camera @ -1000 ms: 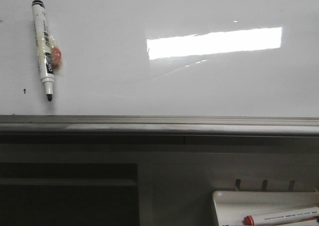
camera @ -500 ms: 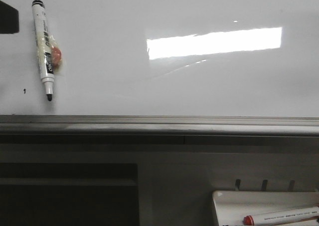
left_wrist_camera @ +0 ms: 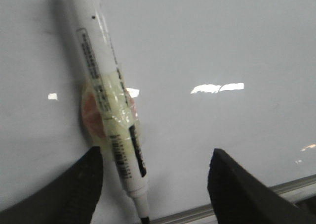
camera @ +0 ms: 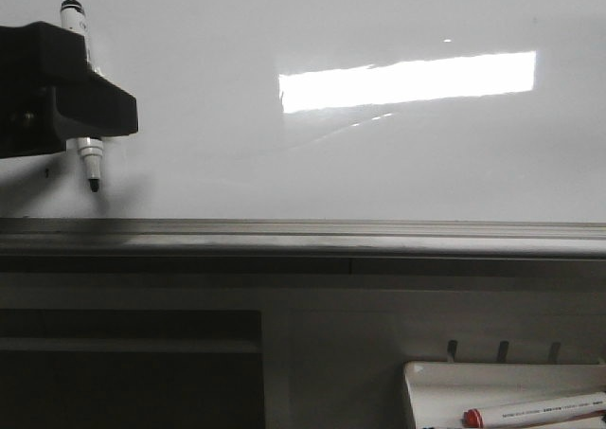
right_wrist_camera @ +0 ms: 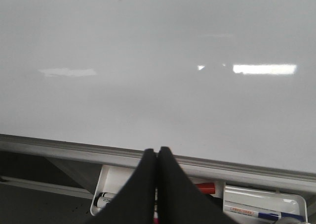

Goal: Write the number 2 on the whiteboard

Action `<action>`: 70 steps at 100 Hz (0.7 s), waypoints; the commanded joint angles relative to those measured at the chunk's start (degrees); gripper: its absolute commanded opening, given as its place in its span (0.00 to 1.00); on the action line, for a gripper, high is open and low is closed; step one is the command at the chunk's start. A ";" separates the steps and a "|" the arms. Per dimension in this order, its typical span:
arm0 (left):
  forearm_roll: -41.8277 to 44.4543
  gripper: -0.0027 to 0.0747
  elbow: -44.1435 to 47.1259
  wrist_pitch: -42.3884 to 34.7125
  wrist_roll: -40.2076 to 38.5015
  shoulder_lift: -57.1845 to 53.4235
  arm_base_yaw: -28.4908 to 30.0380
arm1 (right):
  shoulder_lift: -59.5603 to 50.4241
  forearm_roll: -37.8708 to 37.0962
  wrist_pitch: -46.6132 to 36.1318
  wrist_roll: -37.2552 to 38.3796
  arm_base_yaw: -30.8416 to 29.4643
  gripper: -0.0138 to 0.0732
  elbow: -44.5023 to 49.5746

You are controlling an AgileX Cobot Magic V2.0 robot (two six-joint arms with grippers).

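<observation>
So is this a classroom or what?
Maybe a classroom or an office; it's hard to be sure. A big glossy whiteboard fills the front view, a black marker is stuck on it with the left gripper open around it, and a small white tray below holds a red-capped marker.

White marker (left_wrist_camera: 107,110), black tip down, orange disc (left_wrist_camera: 91,114) taped at mid-barrel. Small white tray (camera: 431,391) holds red-capped marker (camera: 535,410). Tiny black speck (camera: 47,172) nearby.
</observation>
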 commanded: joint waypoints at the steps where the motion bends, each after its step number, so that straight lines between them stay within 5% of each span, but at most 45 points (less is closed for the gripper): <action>1: -2.04 0.57 -1.48 -5.52 -0.51 0.68 -0.49 | 0.51 0.09 -4.50 -0.60 0.09 0.10 -1.97; 28: -3.27 0.55 -1.48 -7.16 -0.51 3.40 -0.49 | 0.51 0.09 -4.87 -0.60 0.09 0.10 -1.97; 56: -1.87 0.02 -1.48 -8.14 -0.51 5.87 -0.49 | 0.51 0.09 -5.66 -0.60 0.09 0.10 -1.97; 70: 2.19 0.01 -1.48 -8.14 -0.51 5.17 -0.49 | 0.51 0.09 -5.66 -0.60 0.09 0.10 -1.97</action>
